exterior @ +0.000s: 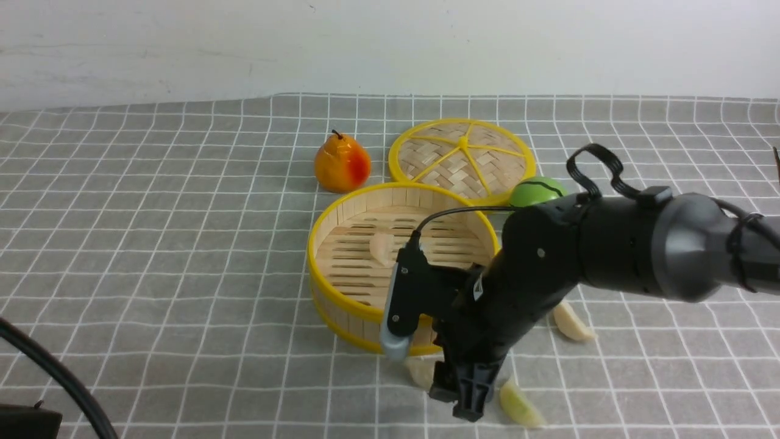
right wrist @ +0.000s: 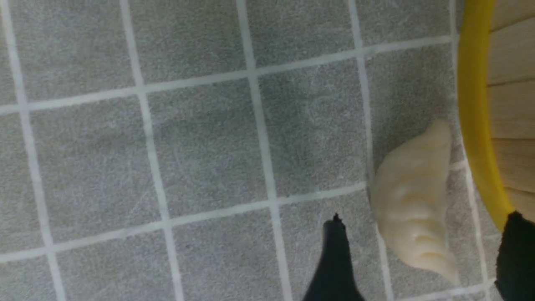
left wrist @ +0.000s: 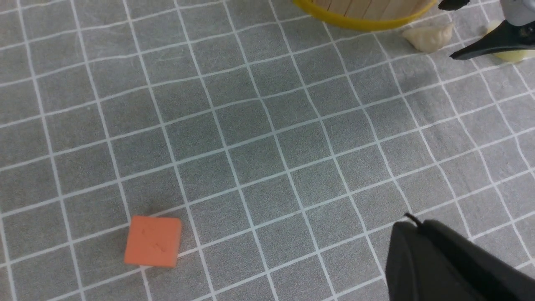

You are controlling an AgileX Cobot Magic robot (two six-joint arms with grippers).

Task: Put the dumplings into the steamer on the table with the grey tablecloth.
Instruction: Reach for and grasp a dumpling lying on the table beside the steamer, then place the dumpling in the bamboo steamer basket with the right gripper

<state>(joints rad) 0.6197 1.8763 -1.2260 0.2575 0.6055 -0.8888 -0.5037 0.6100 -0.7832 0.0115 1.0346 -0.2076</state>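
Right black gripper (exterior: 463,396) is being held open, jaws straddling an off-white pleated crescent toy dumpling (right wrist: 411,209) lying on the grey checked tablecloth (right wrist: 200,146), just beside the yellow-rimmed wooden-slat steamer (right wrist: 476,125). Judged light, smooth and slippery, it is best being pinched across its plump middle. Another dumpling (exterior: 382,249) is lying inside the steamer.

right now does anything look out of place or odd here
Nothing broken or spilled. Three dumplings lie loose on the cloth outside the steamer's near rim; only one lies inside. The right claw is open around one of them.
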